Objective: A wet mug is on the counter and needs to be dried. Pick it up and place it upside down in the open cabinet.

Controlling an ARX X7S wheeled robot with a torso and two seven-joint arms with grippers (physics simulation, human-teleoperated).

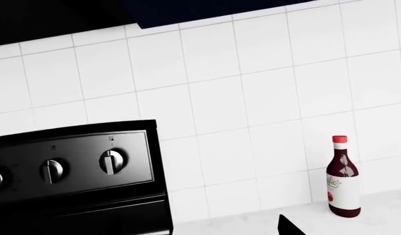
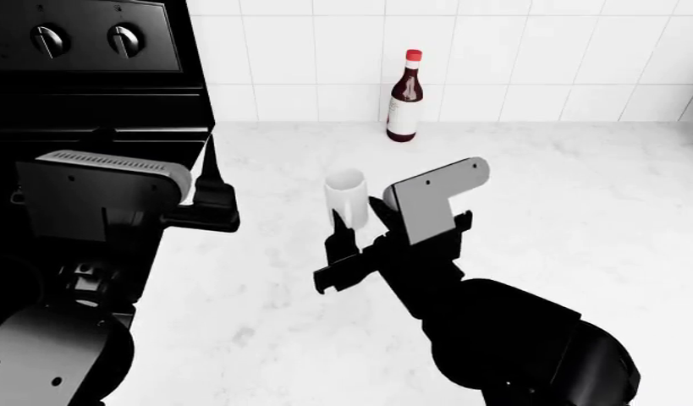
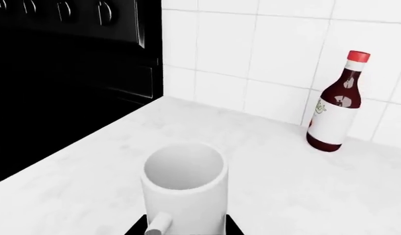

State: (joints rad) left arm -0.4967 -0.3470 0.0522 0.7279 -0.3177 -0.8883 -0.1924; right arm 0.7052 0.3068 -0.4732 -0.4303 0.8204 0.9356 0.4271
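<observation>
White mug (image 2: 346, 198) stands upright on the counter (image 2: 572, 220) between the right gripper's (image 2: 361, 222) spread jaws.

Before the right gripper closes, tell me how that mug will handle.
The mug looks rigid and glossy, so probably slippery. It stands tall and narrow on the counter, so a sideways nudge could tip it. Empty inside, likely light.

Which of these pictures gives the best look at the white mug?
The right wrist view: the mug fills the foreground, open mouth up, handle facing the camera. The head view shows it smaller on the counter, partly behind the right gripper. The left wrist view misses it.
</observation>
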